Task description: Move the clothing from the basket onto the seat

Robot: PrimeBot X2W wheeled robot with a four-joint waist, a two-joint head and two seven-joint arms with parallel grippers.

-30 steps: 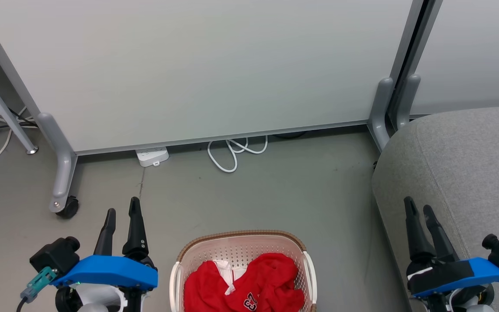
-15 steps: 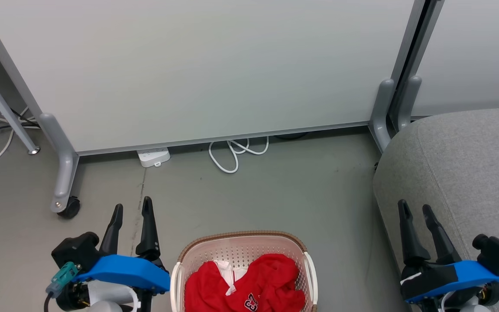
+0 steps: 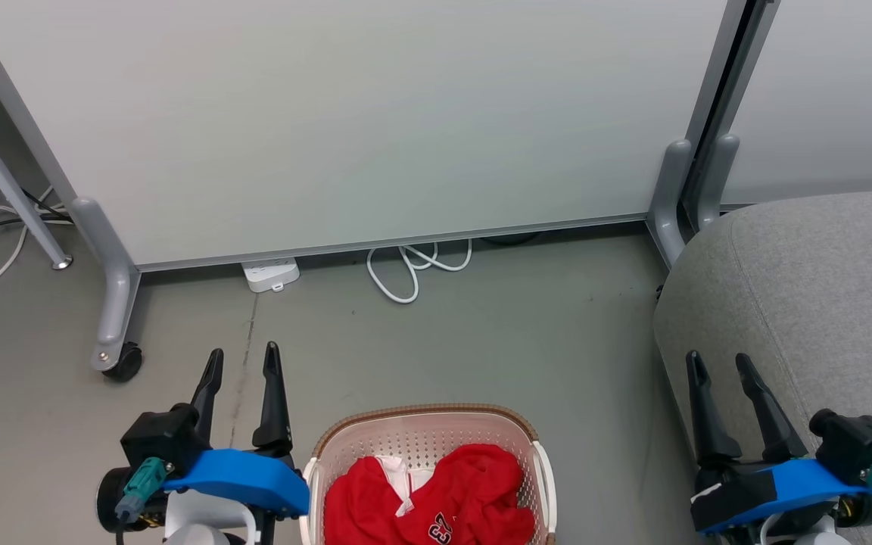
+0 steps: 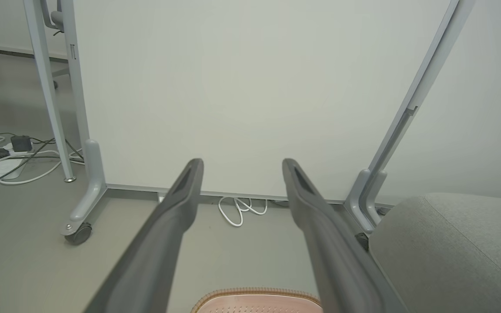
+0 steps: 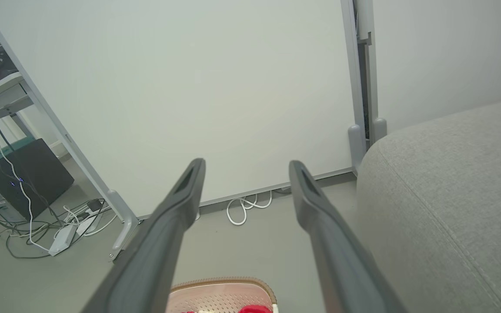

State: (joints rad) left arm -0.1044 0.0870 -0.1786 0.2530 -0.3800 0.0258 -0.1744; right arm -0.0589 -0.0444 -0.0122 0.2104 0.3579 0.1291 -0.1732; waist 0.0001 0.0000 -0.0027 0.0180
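The basket (image 3: 421,415), cream with a brown rim, stands on the floor at the bottom middle of the head view; its rim also shows in the left wrist view (image 4: 257,292) and the right wrist view (image 5: 222,284). Red clothing (image 3: 451,496) with white trim and a number print fills it, a scrap showing low in the right wrist view (image 5: 255,309). The grey seat (image 3: 814,288) lies to the right. My left gripper (image 3: 243,362) hovers open just left of the basket. My right gripper (image 3: 717,366) stands open over the seat's near edge. Both hold nothing.
A white partition panel (image 3: 345,121) on grey wheeled legs (image 3: 114,303) stands behind the basket. A white power strip (image 3: 270,273) and looped cable (image 3: 413,269) lie at its foot. More cables (image 5: 50,226) trail at the far left.
My left gripper has shifted right, close beside the basket. My right gripper has drifted slightly left. Both stayed open.
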